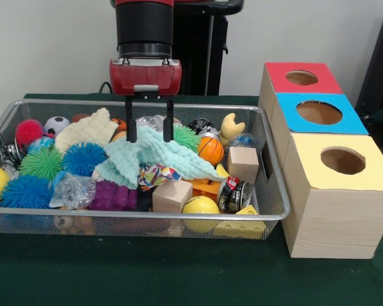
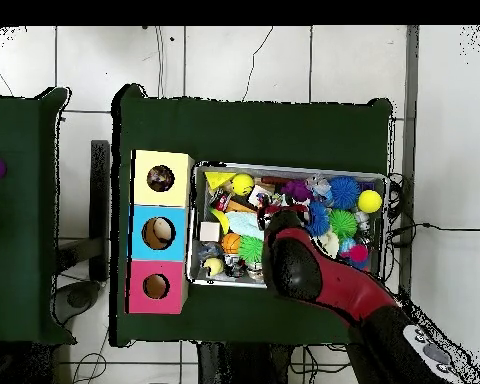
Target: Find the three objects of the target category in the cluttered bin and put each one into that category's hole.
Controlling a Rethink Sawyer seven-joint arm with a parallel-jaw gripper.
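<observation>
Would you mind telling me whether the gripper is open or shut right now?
Open: the gripper has its two black fingers hanging apart above the mint cloth, with nothing between them.

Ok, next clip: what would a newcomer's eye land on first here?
Probably the red and black arm, its open gripper hanging over a mint-green cloth in the middle of the crammed wire bin. Then the three boxes beside the bin, topped red, blue and yellow, each with a round hole.

my arm up close

i see a black round wrist above a glossy red block, a small grey plate on its front, and two thin black fingers. from overhead, the arm is red and black.
</observation>
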